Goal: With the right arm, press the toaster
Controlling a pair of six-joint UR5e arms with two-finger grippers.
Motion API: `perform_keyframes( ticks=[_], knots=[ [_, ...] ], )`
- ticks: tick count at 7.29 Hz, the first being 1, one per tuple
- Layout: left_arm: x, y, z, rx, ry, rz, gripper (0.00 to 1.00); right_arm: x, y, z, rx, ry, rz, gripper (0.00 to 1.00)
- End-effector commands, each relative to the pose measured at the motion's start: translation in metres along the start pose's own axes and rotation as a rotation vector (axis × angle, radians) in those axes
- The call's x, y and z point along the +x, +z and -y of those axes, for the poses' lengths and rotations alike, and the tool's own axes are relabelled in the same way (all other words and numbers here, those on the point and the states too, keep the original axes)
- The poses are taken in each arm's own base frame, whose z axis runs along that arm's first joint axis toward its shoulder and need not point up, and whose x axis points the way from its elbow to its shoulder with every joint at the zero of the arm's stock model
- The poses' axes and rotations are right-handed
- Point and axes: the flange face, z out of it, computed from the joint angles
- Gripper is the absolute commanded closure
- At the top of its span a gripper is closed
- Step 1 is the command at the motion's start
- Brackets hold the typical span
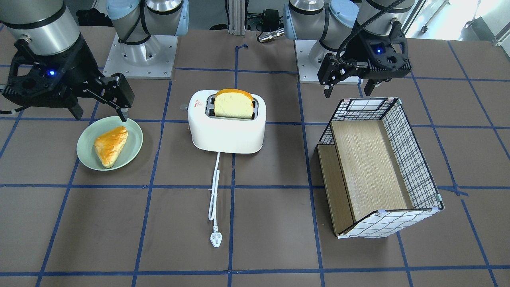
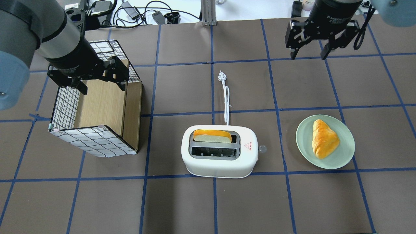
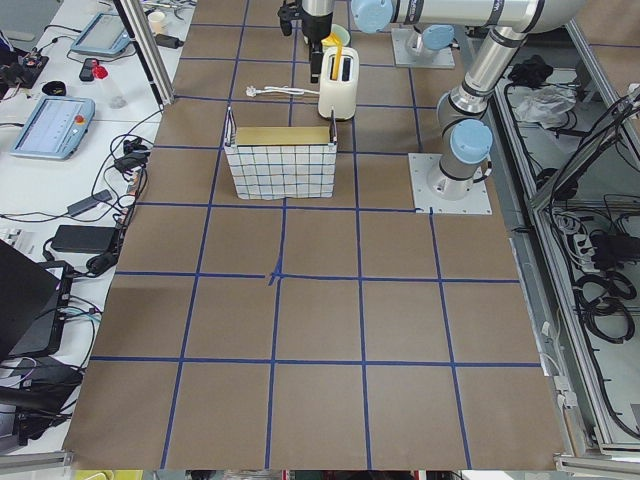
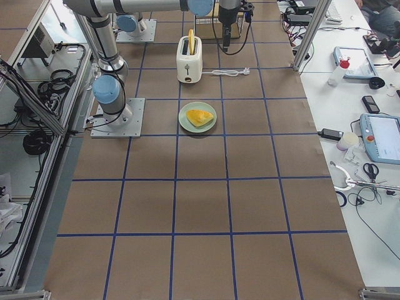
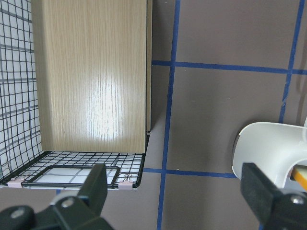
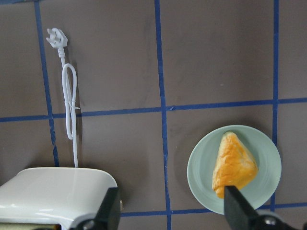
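The white toaster (image 1: pixel 227 133) (image 2: pixel 217 165) stands mid-table with a bread slice (image 2: pixel 212 136) upright in one slot; the other slot is empty. A small round knob (image 2: pixel 262 149) sits at its end towards the plate. Its cord (image 2: pixel 226 100) lies unplugged on the table. My right gripper (image 2: pixel 308 55) (image 1: pixel 100 114) is open and empty, raised beyond the plate and well away from the toaster. In the right wrist view (image 6: pixel 172 206) the toaster's corner (image 6: pixel 53 191) lies at the lower left. My left gripper (image 2: pixel 102 87) (image 5: pixel 176 189) is open and empty above the basket.
A green plate (image 2: pixel 344 152) (image 1: pixel 131 135) with a golden pastry (image 2: pixel 323 138) lies to the toaster's right in the overhead view. A wire-grid basket (image 2: pixel 94 139) (image 1: pixel 414 159) with a wooden board inside lies tipped to the toaster's left.
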Motion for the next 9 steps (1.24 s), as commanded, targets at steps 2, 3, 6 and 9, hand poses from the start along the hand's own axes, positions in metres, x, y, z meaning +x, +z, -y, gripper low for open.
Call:
perform_keyframes(
  ticks=[2, 3, 6, 9],
  knots=[
    [0.0, 0.0, 0.0, 0.001, 0.0, 0.0, 0.0, -0.001, -0.005, 0.014, 0.094, -0.042, 0.009, 0.0],
    [0.0, 0.0, 0.0, 0.001, 0.0, 0.0, 0.0, -0.001, -0.005, 0.014, 0.091, -0.088, 0.002, 0.0],
    [0.0, 0.0, 0.0, 0.001, 0.0, 0.0, 0.0, 0.006, -0.002, 0.015, 0.078, -0.161, -0.015, 0.0],
    [0.0, 0.0, 0.0, 0.001, 0.0, 0.0, 0.0, 0.017, 0.003, 0.005, 0.029, -0.18, -0.064, 0.0]
  ],
)
